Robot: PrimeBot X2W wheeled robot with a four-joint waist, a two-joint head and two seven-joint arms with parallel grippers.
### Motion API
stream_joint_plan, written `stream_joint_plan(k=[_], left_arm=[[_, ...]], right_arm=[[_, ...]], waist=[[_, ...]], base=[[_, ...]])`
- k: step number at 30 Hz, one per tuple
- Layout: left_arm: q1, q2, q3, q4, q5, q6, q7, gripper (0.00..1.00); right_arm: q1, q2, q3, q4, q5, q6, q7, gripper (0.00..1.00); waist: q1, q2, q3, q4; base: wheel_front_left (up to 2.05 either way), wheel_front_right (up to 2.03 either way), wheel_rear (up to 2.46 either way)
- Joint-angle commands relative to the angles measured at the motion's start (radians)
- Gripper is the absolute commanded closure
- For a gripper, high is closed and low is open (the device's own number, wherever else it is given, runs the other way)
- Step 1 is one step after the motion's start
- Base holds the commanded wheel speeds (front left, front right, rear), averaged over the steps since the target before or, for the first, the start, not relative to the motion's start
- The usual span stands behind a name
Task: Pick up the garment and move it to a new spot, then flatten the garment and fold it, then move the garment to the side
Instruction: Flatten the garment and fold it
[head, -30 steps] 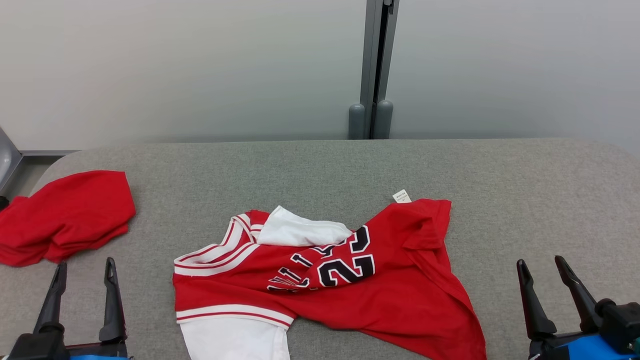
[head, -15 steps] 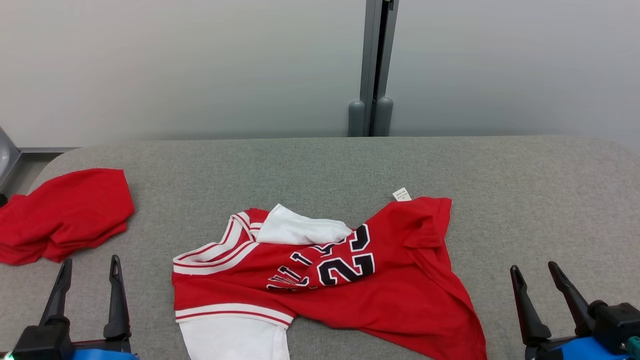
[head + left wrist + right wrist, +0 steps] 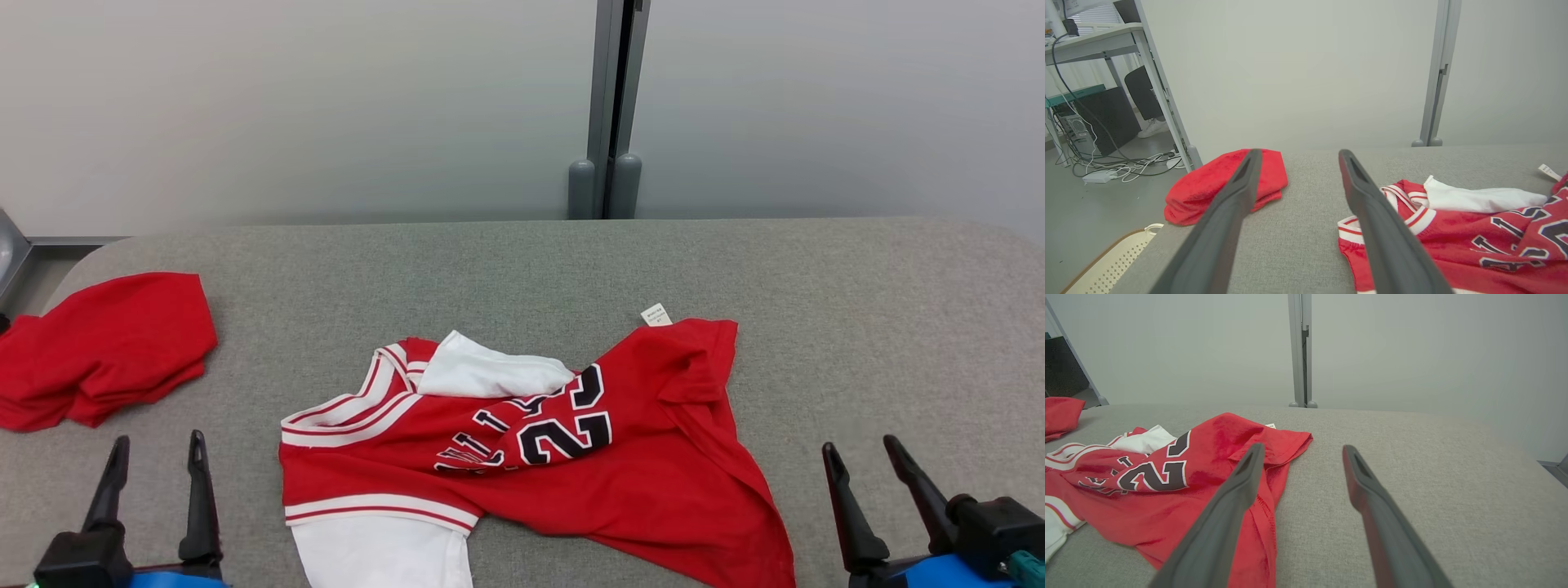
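Garment (image 3: 522,457) lies crumpled on the counter (image 3: 816,286) between the left tool (image 3: 159,438) and right tool (image 3: 859,443), both released. Left wrist view adds floor cables (image 3: 1118,165) past a red pile (image 3: 106,351).

matt cloth garment (image 3: 571,457), rough woven tabletop (image 3: 857,327)

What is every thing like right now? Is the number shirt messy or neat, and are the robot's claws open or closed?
Jersey: crumpled and unfolded, lying on the table, not held.
Red cloth: bunched in a loose folded pile near the table's left edge.
Left gripper: open, holding nothing.
Right gripper: open, holding nothing.
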Motion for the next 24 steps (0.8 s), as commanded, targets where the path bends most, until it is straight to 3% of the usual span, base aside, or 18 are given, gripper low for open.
stream_joint_plan(k=[1,8,24], left_arm=[[-0.008,-0.005,-0.013,0.013,-0.011,-0.01,0.014,0.0],[0.022,-0.033,-0.074,0.091,-0.047,-0.052,0.069,0.0],[0.026,-0.102,-0.148,0.346,-0.133,-0.147,0.086,0.0]], right_arm=[[0.02,-0.012,0.013,0.006,0.005,0.0,0.007,0.0],[0.054,-0.056,0.071,0.073,0.024,0.0,-0.002,0.0],[0.0,-0.074,0.226,0.316,0.09,0.0,-0.082,0.0]], waist=[[0.0,0.0,-0.001,0.001],[0.0,0.0,0.006,-0.006],[0.0,0.0,0.048,-0.018]], base=[[0.0,0.0,0.0],[0.0,0.0,0.0],[0.0,0.0,0.0]])
